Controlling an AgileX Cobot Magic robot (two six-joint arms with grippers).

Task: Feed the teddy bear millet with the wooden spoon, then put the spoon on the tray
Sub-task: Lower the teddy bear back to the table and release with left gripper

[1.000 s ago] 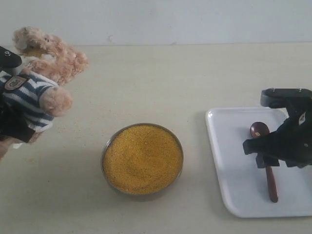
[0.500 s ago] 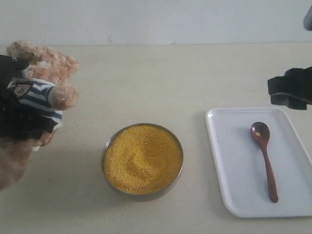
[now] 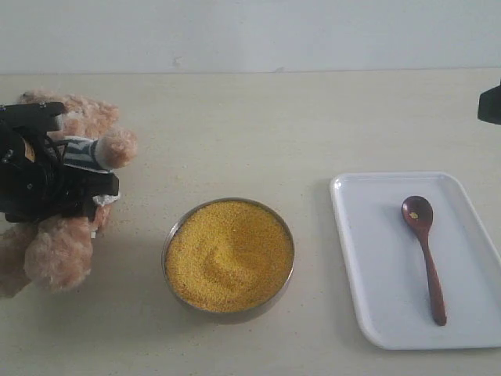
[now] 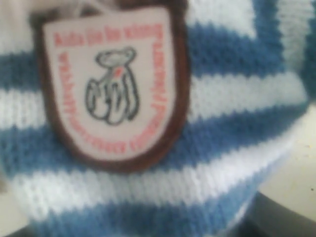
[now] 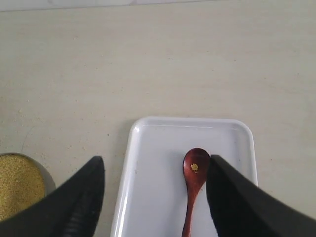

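The teddy bear (image 3: 59, 254) lies on the table at the far left, its striped shirt (image 4: 222, 98) and chest badge (image 4: 111, 84) filling the left wrist view. My left gripper (image 3: 59, 188) sits over its torso, shut on the teddy bear. The millet (image 3: 228, 254) fills a metal bowl (image 3: 167, 243) in the middle. On the white tray (image 3: 376, 266) at the right lies the wooden spoon (image 3: 417, 211), a few grains in its bowl. My right gripper (image 5: 155, 163) hangs open high above the tray (image 5: 158, 168) and the wooden spoon (image 5: 195, 170), holding nothing.
The beige table runs back to a pale wall. Only a black piece of the right arm (image 3: 491, 103) shows at the right edge of the exterior view. The millet (image 5: 17, 182) also peeks into a corner of the right wrist view.
The left gripper has brought the bear down from a raised, upright pose to lying on the table. The right gripper has lifted off the tray and away to the right, leaving the spoon there.
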